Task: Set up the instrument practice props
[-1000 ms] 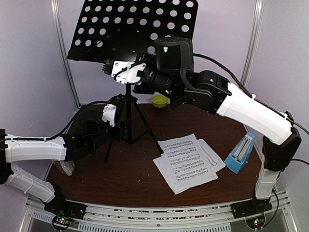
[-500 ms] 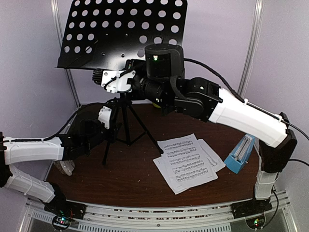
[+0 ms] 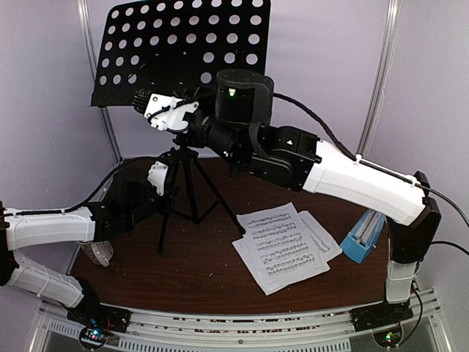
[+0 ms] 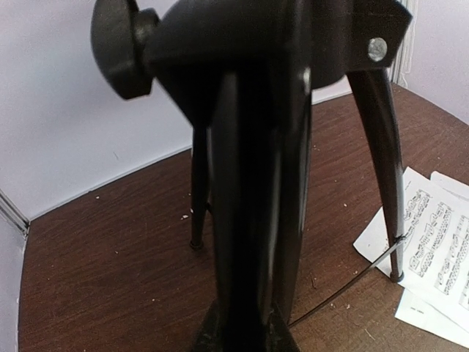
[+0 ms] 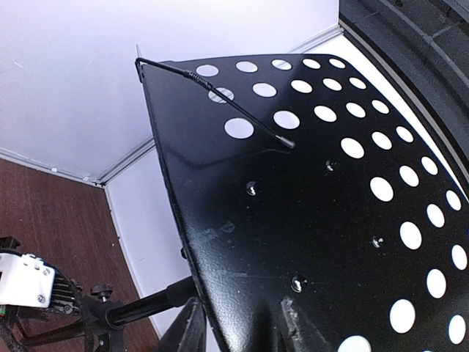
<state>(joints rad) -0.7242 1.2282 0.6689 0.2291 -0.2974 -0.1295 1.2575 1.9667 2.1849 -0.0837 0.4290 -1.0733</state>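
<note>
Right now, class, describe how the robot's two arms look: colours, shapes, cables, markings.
The left arm and right arm have long white shells between chunky black joints, with black cables alongside. The right one carries a black cylinder showing a green light. Each ends in a small white housing.

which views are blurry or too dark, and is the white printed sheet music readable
top external view: evenly lit, white printed sheet-music pages show staves but notes too small to read; left wrist view: black tripod music stand fills the centre, soft and nearly featureless dark; right wrist view: its hole-punched black metal desk sharp, faint sheen
</note>
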